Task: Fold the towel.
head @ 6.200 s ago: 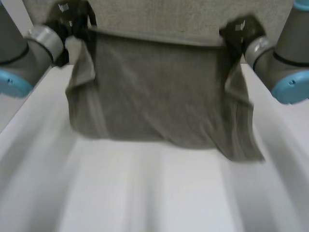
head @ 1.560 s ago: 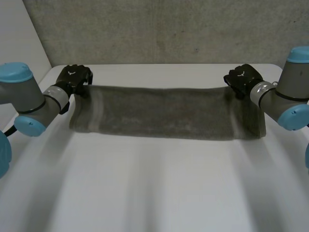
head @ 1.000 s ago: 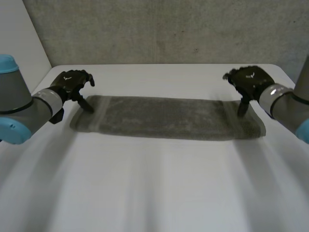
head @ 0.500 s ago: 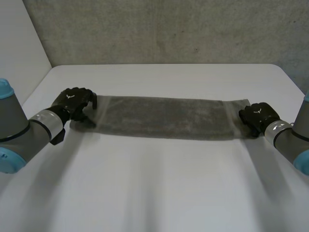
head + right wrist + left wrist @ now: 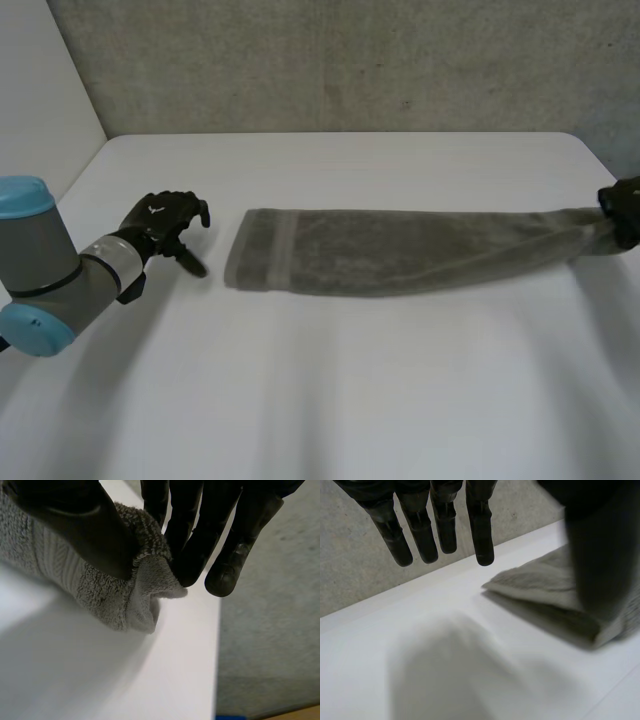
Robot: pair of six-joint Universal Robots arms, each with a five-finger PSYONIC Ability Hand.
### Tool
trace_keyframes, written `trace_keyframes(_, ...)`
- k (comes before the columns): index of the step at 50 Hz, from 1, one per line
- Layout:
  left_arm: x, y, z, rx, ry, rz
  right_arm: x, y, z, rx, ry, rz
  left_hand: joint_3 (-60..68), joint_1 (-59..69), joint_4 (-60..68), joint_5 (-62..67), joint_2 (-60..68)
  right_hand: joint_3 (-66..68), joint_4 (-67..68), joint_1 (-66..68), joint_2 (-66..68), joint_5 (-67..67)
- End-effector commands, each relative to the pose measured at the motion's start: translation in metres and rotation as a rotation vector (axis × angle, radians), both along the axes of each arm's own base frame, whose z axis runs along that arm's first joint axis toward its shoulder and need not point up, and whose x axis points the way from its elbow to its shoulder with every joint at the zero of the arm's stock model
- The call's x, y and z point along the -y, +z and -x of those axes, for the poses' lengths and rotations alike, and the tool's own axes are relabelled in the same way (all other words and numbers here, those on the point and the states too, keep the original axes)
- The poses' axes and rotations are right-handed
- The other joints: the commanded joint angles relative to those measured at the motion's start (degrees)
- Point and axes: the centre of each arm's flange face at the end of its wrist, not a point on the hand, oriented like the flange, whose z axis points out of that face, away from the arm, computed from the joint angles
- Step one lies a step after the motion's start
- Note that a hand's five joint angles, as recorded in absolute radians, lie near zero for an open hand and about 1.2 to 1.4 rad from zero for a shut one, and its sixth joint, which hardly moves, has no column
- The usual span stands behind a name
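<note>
Grey towel (image 5: 400, 250), already a long folded strip, has been dragged rightward along the worktop (image 5: 330, 390). Its right end is kept pinched in the right hand (image 5: 624, 210), while its left end has been released by the left hand (image 5: 160, 222), whose fingers are spread. A crosswise fold remains.

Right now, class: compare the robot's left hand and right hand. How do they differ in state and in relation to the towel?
The left hand is open, its fingers straight and holding nothing; the right hand pinches the towel between thumb and fingers. The left hand sits apart from one end of the towel; the right hand grips the opposite end. Both are black, at the white table.
</note>
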Motion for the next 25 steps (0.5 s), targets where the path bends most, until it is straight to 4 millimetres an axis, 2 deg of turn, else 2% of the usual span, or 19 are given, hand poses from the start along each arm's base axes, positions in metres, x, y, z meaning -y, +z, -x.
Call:
trace_keyframes(1, 0.006, -0.016, 0.004, 0.006, -0.003, -0.023, -0.002, 0.031, -0.005, 0.008, 0.044, 0.029, -2.9, -2.3, -2.8, -0.2, -2.6, 5.1, 3.4, 3.6, 5.5, 3.9)
trace_keyframes(8, 0.002, -0.018, 0.019, -0.014, -0.04, -0.028, -0.01, 0.024, -0.013, 0.012, 0.063, -0.008, -2.9, -2.3, -2.8, -0.2, -2.6, 5.1, 3.4, 3.6, 5.5, 3.9)
trace_keyframes(10, -0.001, -0.015, 0.026, -0.02, -0.057, -0.023, -0.013, 0.021, -0.014, 0.015, 0.066, -0.022, -3.0, -2.5, -3.0, -0.3, -2.7, 5.1, 3.4, 3.6, 5.5, 3.9)
trace_keyframes(12, -0.007, -0.011, 0.041, -0.034, -0.096, -0.012, -0.018, 0.014, -0.016, 0.02, 0.072, -0.047, -3.0, -2.5, -3.0, -0.3, -2.7, 5.1, 3.4, 3.6, 5.5, 3.9)
trace_keyframes(16, -0.01, -0.008, 0.053, -0.043, -0.121, 0.001, -0.02, 0.011, -0.017, 0.021, 0.073, -0.059, -3.0, -2.5, -3.0, -0.3, -2.7, 5.1, 3.4, 3.6, 5.5, 3.9)
trace_keyframes(21, -0.01, -0.016, 0.065, -0.035, -0.147, 0.005, -0.022, 0.011, -0.017, 0.022, 0.073, -0.064, -2.9, -2.3, -2.8, -0.2, -2.6, 5.1, 3.4, 3.6, 5.5, 3.9)
trace_keyframes(25, -0.009, -0.03, 0.075, -0.028, -0.165, -0.006, -0.023, 0.013, -0.014, 0.024, 0.067, -0.061, -2.7, -2.1, -2.7, 0.0, -2.4, 5.1, 3.4, 3.6, 5.5, 3.9)
